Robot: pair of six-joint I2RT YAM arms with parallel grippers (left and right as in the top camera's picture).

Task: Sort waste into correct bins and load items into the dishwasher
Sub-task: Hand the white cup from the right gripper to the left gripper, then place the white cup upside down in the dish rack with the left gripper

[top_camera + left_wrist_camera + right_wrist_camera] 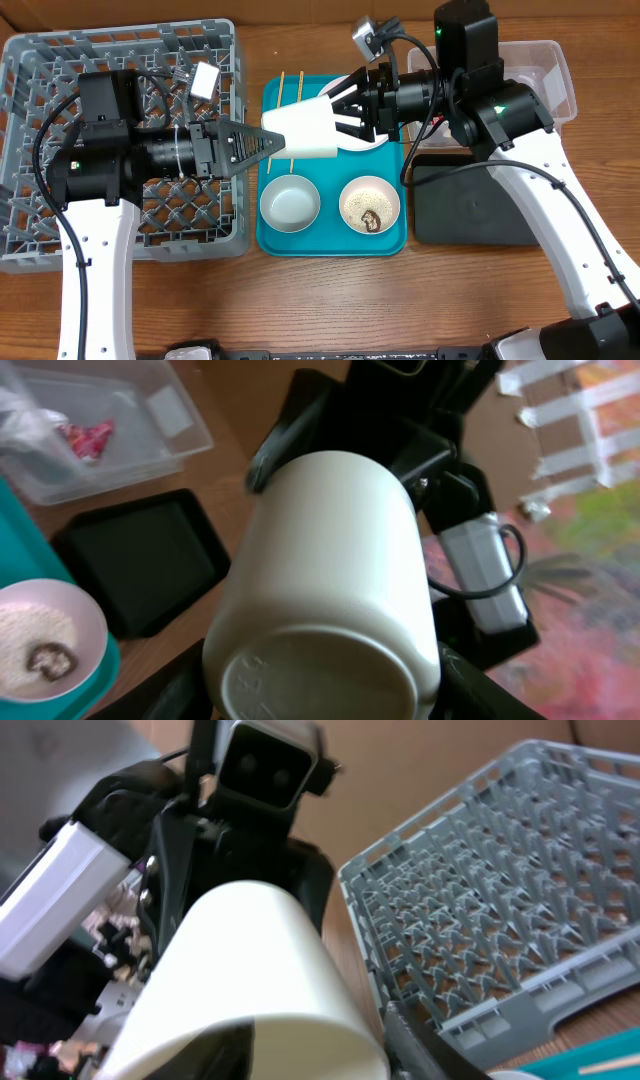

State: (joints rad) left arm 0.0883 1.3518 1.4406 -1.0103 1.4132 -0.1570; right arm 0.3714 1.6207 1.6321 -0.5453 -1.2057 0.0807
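Observation:
The white cup lies on its side in the air above the teal tray. My left gripper is shut on its base. My right gripper holds its rim end. The grey dish rack stands at the left and also shows in the right wrist view. On the teal tray are a grey bowl, a small white bowl with rice and a brown lump, two chopsticks and a plate, mostly hidden.
The clear tub stands at the back right and holds the red-and-white wrapper. The black tray lies in front of it and shows in the left wrist view. Both arms meet over the teal tray.

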